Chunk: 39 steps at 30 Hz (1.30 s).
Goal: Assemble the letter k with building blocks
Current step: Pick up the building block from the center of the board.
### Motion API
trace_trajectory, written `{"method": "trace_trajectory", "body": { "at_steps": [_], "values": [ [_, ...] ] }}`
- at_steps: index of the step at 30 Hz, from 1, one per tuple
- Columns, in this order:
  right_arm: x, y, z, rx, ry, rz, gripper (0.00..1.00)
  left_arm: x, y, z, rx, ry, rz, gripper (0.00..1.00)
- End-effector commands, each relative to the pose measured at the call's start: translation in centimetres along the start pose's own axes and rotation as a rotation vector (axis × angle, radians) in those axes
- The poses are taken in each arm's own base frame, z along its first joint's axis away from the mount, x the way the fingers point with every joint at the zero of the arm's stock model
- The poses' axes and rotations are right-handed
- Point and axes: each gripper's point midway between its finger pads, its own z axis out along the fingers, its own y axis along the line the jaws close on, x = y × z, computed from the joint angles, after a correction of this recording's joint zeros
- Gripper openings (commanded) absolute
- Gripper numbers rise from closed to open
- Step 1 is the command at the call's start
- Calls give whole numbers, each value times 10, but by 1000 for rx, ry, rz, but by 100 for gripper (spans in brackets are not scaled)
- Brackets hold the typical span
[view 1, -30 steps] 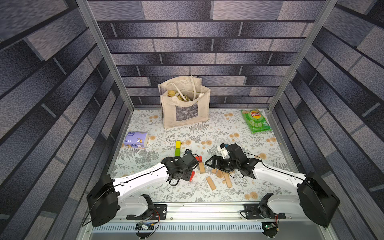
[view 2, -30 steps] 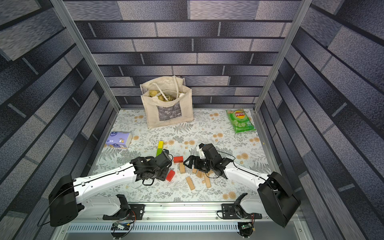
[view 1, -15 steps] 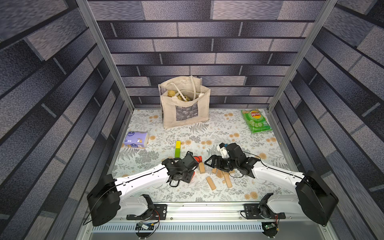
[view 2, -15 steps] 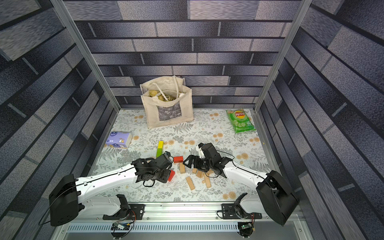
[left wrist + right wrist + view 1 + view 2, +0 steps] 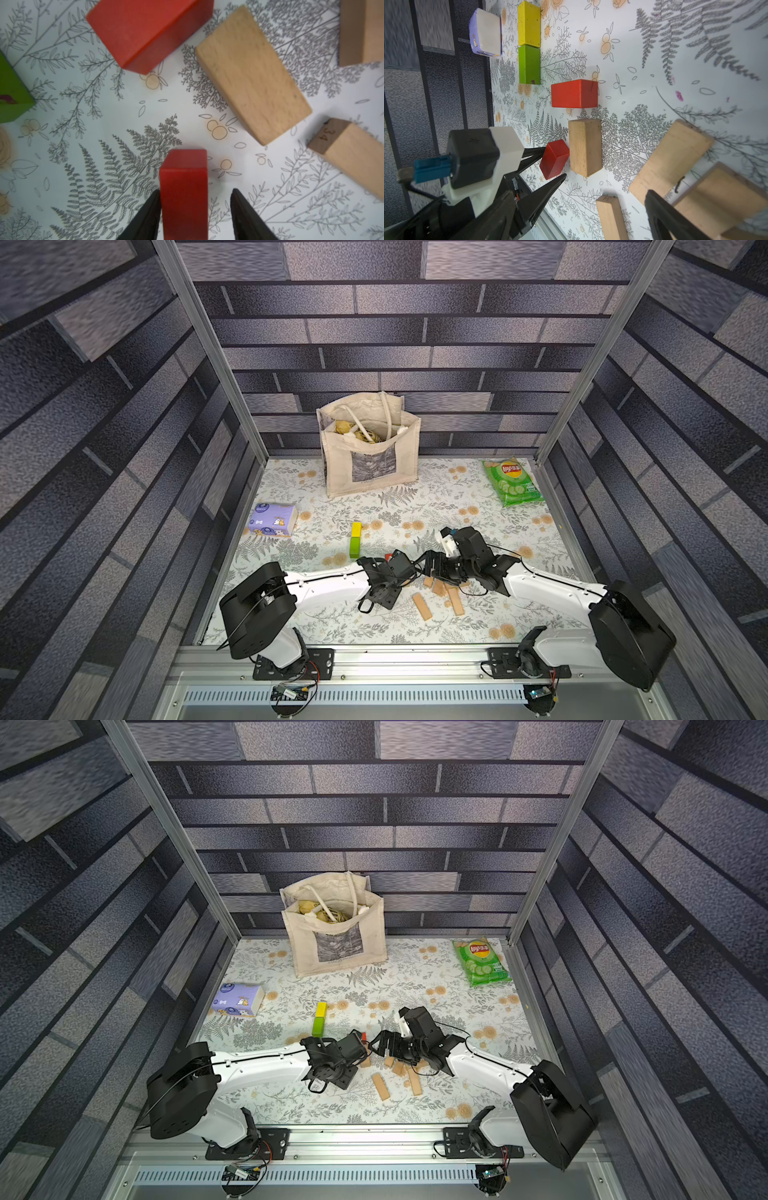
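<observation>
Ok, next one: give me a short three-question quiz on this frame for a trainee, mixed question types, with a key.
1. True or false: the yellow block and the green block lie end to end, touching.
2. The left gripper has its jaws: A) shut on a tan block; B) open around a red block; C) open around nothing.
3. What colour are the blocks lying beneath the right gripper?
Key: 1 true; 2 B; 3 tan blocks.
</observation>
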Motion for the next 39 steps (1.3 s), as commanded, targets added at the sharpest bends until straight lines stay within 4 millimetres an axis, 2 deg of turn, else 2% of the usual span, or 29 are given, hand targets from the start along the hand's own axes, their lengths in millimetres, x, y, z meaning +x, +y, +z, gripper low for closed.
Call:
{"method": "trace_trajectory", "body": {
  "at_steps": [1, 2, 8, 13, 17, 26, 32, 39],
  "values": [
    [3, -5, -3, -3, 4, 0, 100, -8, 3, 0, -32, -4, 13, 47],
    [4, -5, -3, -1, 6, 1, 100, -7, 5, 0, -38, 3, 12, 42],
    [3, -7, -5, 18, 11, 0, 100, 4, 16, -6, -56, -20, -29, 30],
    [3, -9, -6, 20, 1, 6, 100, 7, 25, -23, -48, -67, -76, 27],
    [3, -6, -3, 13, 18, 7, 100, 10, 33, -36, -48, -77, -106, 28],
    [-2, -1, -3, 11, 14, -6, 100, 28, 62, -51, -77, -27, -208, 28],
    [-2, 0, -2, 15, 20, -12, 100, 33, 74, -57, -72, -41, -268, 28],
    [-7, 5, -4, 1, 7, -20, 100, 34, 84, -53, -89, -14, -337, 28]
  ]
}}
